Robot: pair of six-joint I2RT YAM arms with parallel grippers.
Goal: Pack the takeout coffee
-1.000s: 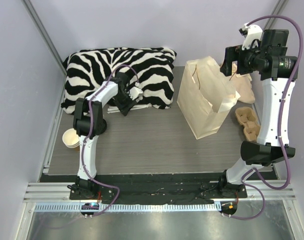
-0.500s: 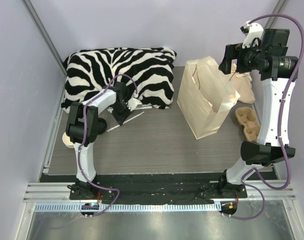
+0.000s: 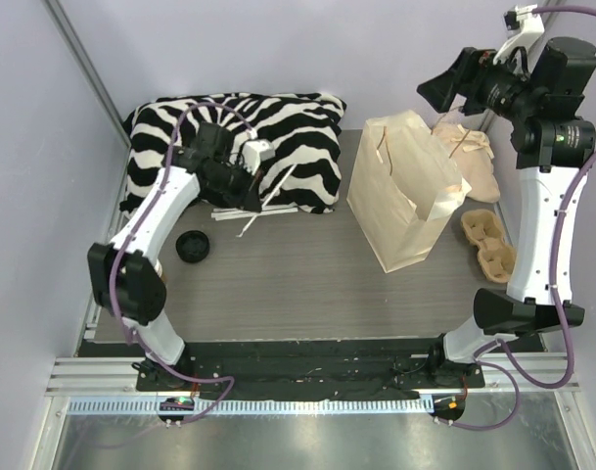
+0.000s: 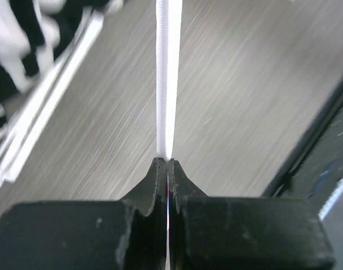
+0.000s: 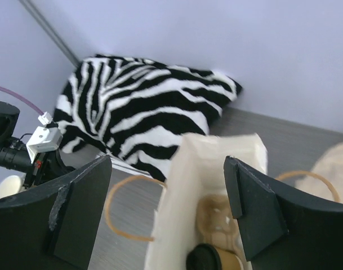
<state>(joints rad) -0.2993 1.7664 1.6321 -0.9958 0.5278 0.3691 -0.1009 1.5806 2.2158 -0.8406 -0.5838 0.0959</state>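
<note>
A brown cup [image 5: 234,262] with a black round top [image 5: 204,260] sits low inside the open paper bag [image 5: 216,163], on a brown moulded carrier; only its upper part shows. My right gripper [image 5: 166,163] is open and empty, held high above the bag's mouth [image 3: 444,83]. My left gripper [image 3: 251,186] is shut on a thin white straw [image 3: 274,189] in front of the zebra cloth. In the left wrist view the straw [image 4: 166,84] runs straight out from the closed jaws [image 4: 167,163]. The bag [image 3: 405,196] stands upright right of centre.
A zebra-striped cloth [image 3: 278,137] lies at the back left, with more white straws [image 3: 234,210] along its front edge. A flat black lid [image 3: 192,246] lies on the table at the left. A cardboard cup carrier [image 3: 488,240] and a beige bag [image 3: 471,162] sit right of the paper bag.
My left arm has swung up and back, lifting the white straw off the table and uncovering the black lid. My right gripper has risen higher above the bag.
</note>
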